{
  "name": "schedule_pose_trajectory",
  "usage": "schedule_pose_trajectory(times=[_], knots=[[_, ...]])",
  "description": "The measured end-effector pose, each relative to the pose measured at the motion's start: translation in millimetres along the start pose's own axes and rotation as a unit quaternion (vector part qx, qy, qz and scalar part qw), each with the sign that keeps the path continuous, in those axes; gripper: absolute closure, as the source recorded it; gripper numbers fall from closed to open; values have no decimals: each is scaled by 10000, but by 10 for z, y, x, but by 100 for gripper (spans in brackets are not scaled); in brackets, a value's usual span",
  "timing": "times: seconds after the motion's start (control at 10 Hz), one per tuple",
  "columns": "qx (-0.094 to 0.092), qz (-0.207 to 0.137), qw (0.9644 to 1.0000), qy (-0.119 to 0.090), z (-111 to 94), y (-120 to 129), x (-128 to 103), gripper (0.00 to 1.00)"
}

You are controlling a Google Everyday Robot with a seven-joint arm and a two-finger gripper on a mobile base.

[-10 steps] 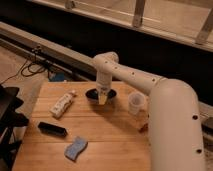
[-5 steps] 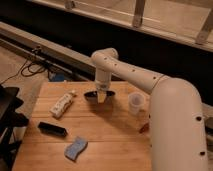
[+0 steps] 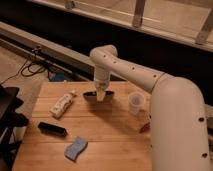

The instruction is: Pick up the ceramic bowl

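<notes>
The ceramic bowl (image 3: 94, 96) is dark, round and shallow, and is held over the back middle of the wooden table (image 3: 110, 137). My gripper (image 3: 102, 95) comes straight down from the white arm (image 3: 130, 70) onto the bowl's rim. One pale finger (image 3: 102, 95) shows inside the bowl, and the gripper is shut on the rim. The bowl looks slightly tilted, well above the table top.
A clear plastic cup (image 3: 136, 103) stands to the right of the bowl. A white bottle (image 3: 62, 104) lies to the left. A black bar-shaped object (image 3: 52, 129) and a blue sponge (image 3: 76, 147) lie at the front left. A small red item (image 3: 145, 127) lies by the arm.
The arm's elbow has risen and shifted slightly left. The gripper stays on the bowl, which has risen slightly and now looks tilted.
</notes>
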Motion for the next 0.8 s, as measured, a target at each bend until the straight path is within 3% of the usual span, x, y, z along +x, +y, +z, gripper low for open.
schedule_pose_trajectory(times=[0.8], knots=[[66,-68,10000,30,-201,47,-84,98]])
